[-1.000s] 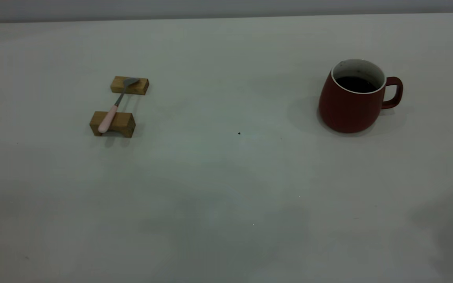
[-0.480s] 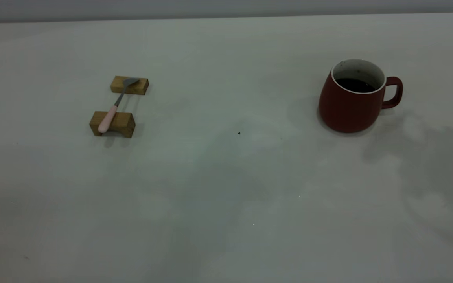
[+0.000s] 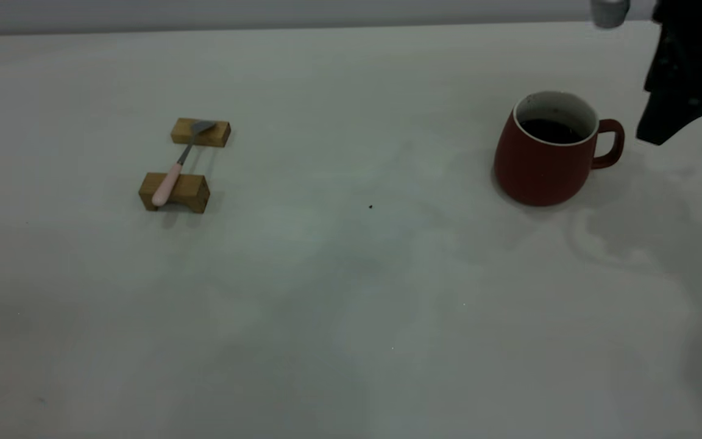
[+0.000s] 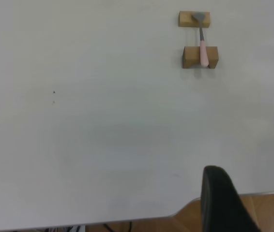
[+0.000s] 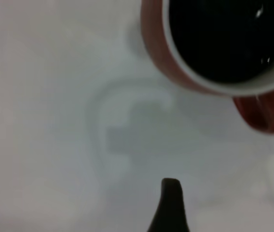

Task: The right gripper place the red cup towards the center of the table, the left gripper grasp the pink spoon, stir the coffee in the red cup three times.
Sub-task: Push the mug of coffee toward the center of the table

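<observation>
So the big change: the right claw [image 3: 662, 131] has just dropped into the upper right of the exterior view, where a second ago there was only its shadow on the desk [image 3: 351, 292]. It's hovering just beside the red cup [image 3: 543, 155], on the handle side, not touching it. Can't tell how far open it is; only a dark tip shows in the exterior view, and the right wrist view gives just one finger [image 5: 170, 208] with the cup [image 5: 224, 48] ahead of it. It's holding nothing.

The cup hasn't budged. It sits at the right side of the frame, upright, coffee [image 3: 551, 130] dark inside, well away from the middle.

The pink spoon [image 3: 174, 167] lies untouched at the left, bridging two wooden blocks [image 3: 175, 192]. The left claw [image 4: 246, 203] is parked back at the desk edge, spread apart and empty, spoon [image 4: 202, 46] far off.

Looks like the cup grab is just starting, probably by the handle.
</observation>
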Available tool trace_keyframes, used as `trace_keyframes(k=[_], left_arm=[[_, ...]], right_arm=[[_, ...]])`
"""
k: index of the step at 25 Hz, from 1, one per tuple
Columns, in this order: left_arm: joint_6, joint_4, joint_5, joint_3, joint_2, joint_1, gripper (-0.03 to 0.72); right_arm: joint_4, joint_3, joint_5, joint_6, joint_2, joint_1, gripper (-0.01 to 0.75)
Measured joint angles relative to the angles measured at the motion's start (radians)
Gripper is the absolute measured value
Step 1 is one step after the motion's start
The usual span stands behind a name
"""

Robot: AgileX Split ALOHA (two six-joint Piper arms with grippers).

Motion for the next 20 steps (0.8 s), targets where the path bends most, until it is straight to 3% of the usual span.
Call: trace_keyframes(k=[11, 20], left_arm=[[0.000, 0.000, 0.000, 0.000, 0.000, 0.000, 0.365], [0.000, 0.000, 0.000, 0.000, 0.000, 0.000, 0.365]], right_arm=[[0.001, -0.175, -0.025, -0.189, 0.198, 0.000, 0.687], [0.054, -0.200, -0.047, -0.282, 0.251, 0.041, 0.676]])
